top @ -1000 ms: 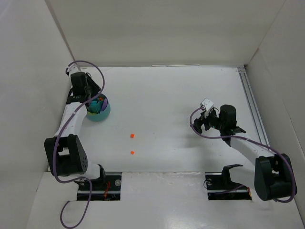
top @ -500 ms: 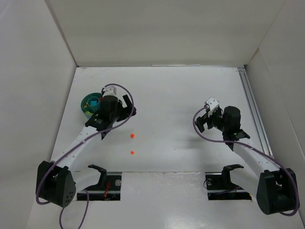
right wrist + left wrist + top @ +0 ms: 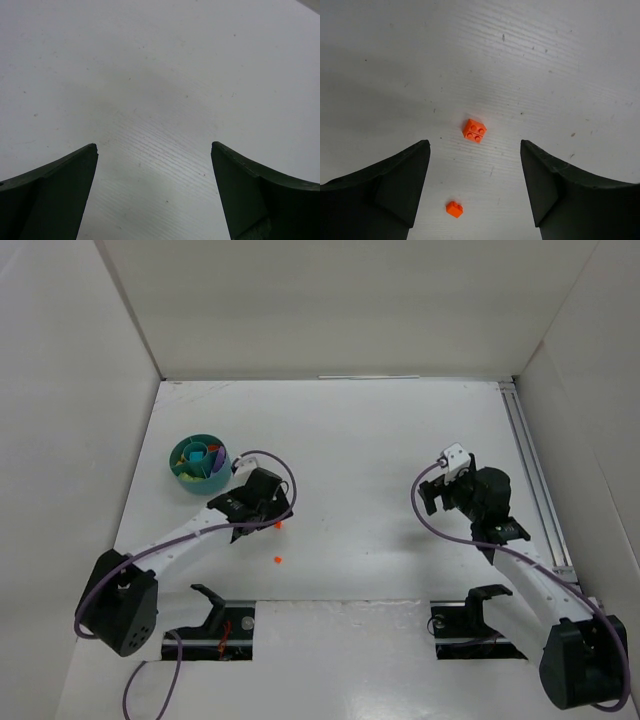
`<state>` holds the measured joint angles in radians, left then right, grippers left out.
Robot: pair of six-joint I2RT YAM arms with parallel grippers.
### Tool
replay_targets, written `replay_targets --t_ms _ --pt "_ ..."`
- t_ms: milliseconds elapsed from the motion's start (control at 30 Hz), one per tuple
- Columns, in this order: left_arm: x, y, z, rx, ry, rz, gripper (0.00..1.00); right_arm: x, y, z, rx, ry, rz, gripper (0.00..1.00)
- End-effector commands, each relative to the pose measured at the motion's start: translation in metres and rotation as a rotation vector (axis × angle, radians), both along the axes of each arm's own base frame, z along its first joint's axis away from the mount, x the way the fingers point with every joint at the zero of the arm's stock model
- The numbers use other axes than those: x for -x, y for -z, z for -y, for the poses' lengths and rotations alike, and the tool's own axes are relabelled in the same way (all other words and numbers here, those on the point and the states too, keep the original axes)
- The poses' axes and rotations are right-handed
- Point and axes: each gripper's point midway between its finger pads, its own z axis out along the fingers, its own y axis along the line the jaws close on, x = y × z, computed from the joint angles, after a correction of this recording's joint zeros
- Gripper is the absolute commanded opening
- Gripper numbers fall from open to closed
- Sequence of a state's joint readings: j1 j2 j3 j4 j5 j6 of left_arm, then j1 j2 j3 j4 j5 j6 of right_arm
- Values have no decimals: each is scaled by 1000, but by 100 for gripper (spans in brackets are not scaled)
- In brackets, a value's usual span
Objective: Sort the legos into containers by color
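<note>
Smooth orange plastic legos [image 3: 474, 130], matt white finely grained table [image 3: 560, 60], teal plastic tub [image 3: 192, 486]

Bright, even overhead light fills the white table [image 3: 380, 440], leaving faint, soft shadows beside the arms [image 3: 180, 535]. Up close, the larger orange lego [image 3: 474, 130] and the surface grain are sharp, under diffuse grey shading.

I operate two arms, the left arm [image 3: 175, 537] and the right arm [image 3: 527, 567], each built of slim white links between bulky black joint housings. A loose purple cable [image 3: 414, 500] trails along each. A small white block [image 3: 455, 454] caps the right wrist. Left fingers [image 3: 385, 185] and right fingers [image 3: 50, 192] are dark, matte, curved wedges.
</note>
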<state>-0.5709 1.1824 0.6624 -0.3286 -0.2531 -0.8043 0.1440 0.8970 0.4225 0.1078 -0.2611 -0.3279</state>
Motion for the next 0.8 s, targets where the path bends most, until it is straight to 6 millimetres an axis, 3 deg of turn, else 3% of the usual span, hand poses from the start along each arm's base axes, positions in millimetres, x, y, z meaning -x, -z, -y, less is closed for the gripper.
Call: replay_targets --t_ms 0,167,367,767 --pt "5 8 0 -32 -13 -22 68 0 5 0 -4 16 -12 99" --pt "5 21 5 -48 18 -43 46 0 5 0 -4 16 -12 99" --pt "3 25 11 -35 51 -43 39 2 9 -1 -6 8 -22 99" --pt "5 39 8 -89 91 -81 35 4 6 -4 -14 -10 -14 99"
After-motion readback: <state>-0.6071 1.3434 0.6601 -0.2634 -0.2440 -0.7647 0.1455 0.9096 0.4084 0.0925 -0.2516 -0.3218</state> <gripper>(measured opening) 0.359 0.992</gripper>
